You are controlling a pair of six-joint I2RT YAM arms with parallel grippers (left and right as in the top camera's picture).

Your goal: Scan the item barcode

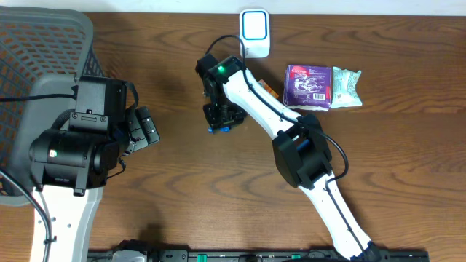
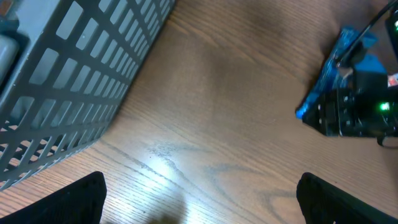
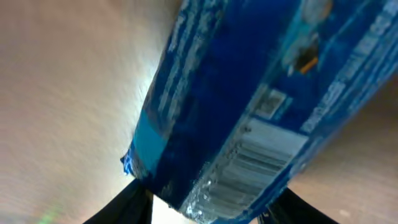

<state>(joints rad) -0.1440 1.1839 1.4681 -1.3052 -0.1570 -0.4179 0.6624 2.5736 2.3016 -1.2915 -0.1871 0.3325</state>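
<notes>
Landmark: white scanner [image 1: 255, 33], at the far edge of the table [image 1: 408, 160], about mid-width.
Right arm pose: reaches from the near edge diagonally toward the scanner, elbow link about halfway along, wrist turned down at the table.
Right gripper [image 1: 218, 116]: stops short of the scanner, just nearer the robot and slightly to its left; apart from it, not touching.
Right tool state: fingers part open around the blue packet [image 3: 249, 93]; dark fingertips show either side of its lower end in the wrist view.
Blue packet position: between the right gripper's fingers, near the scanner on its near-left side; only blue edges show under the wrist from overhead.
Barcode [image 3: 261, 158]: printed on the packet face turned to the wrist camera; blurred, bars just readable.
Left arm pose: folded back, well left of the scanner, beside the grey basket [image 1: 44, 44].
Left gripper [image 1: 145, 129]: fingers wide apart, nothing between them.
Other items: purple packet [image 1: 309, 85] and pale green packet [image 1: 348, 86], touching, right of the scanner and nearer the robot.
</notes>
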